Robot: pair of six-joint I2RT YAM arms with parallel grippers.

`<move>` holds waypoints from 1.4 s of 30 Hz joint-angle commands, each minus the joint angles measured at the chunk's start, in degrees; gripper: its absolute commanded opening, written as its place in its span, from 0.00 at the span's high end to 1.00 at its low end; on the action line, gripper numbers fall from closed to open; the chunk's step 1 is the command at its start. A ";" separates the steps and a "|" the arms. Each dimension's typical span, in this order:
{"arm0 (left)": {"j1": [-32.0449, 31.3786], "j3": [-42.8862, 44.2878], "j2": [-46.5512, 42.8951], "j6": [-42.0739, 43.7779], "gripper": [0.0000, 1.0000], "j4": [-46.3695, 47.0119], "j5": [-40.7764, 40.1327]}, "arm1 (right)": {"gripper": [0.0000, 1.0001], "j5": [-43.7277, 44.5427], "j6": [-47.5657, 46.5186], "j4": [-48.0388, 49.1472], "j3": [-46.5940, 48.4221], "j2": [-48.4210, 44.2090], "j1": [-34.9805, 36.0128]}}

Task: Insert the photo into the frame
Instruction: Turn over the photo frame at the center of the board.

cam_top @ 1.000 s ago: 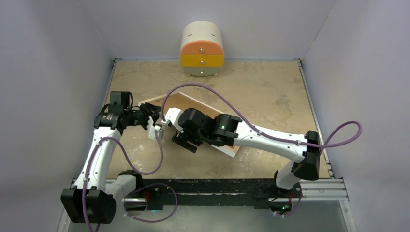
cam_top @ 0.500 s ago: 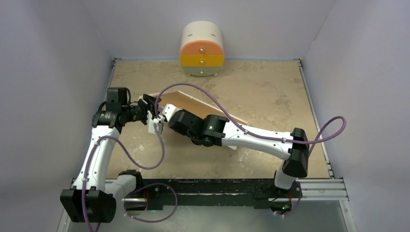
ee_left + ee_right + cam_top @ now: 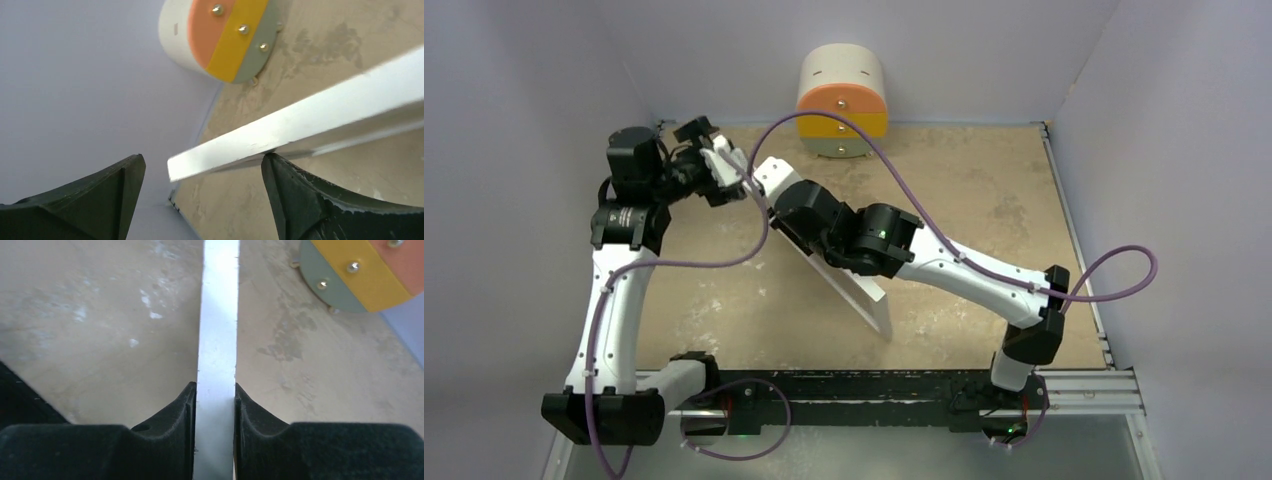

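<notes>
The right end effector is clamped on the white rim of the frame, holding it on edge. Its long axis slants from far-left down to the bench. The left end effector is nearer the raised corner and gapes around it, gripping nothing. The drawers stand beyond, and the photo is not in view.

White-shelled left arm and right arm, black joints, looping purple cables, matte black fingers, green LED
</notes>
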 commanded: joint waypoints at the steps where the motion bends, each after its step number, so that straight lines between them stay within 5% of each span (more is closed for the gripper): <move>1: 0.81 9.21 4.94 -18.79 0.08 -0.26 -11.47 | 0.90 -10.09 6.66 -0.83 7.68 -1.12 -4.92; 12: 6.16 9.94 5.97 -25.11 0.00 -5.10 -12.04 | 0.96 -31.11 24.25 9.01 -21.22 -18.32 -30.70; 27: 9.49 -1.66 13.32 -19.35 0.00 -11.04 -14.77 | 0.95 -29.77 41.31 30.67 -69.47 -42.87 -40.61; 34: 11.28 -4.16 20.14 -17.56 0.00 -12.58 -14.82 | 0.97 -30.26 49.30 46.86 -82.65 -41.97 -41.77; 42: 11.65 -6.67 20.11 -18.88 0.00 -9.03 -12.18 | 0.99 -32.02 50.32 58.40 -84.05 -26.73 -42.15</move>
